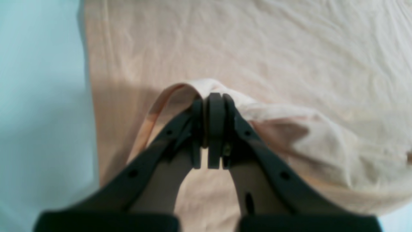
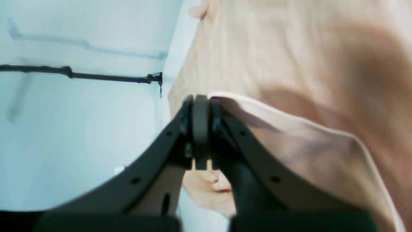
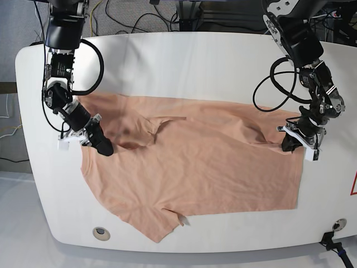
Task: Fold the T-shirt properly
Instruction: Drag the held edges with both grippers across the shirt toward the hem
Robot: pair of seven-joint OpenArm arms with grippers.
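Observation:
The peach T-shirt [image 3: 195, 173] lies spread across the white table [image 3: 195, 61], with its hem at the right and one sleeve [image 3: 162, 223] at the front. My left gripper [image 3: 288, 146] is at the shirt's right edge. In the left wrist view it [image 1: 214, 96] is shut on a lifted fold of the shirt [image 1: 257, 48]. My right gripper [image 3: 105, 149] is at the shirt's left end. In the right wrist view it [image 2: 201, 98] is shut on a raised edge of the shirt [image 2: 289, 58]. A wrinkled, partly folded patch [image 3: 142, 134] lies beside it.
Both arms reach down from the table's back corners. A round hole [image 3: 100, 231] is at the front left of the table and a black clamp [image 3: 333, 226] at the front right. Cables [image 3: 139, 17] hang behind the table. A black rod [image 2: 80, 75] shows past the table edge.

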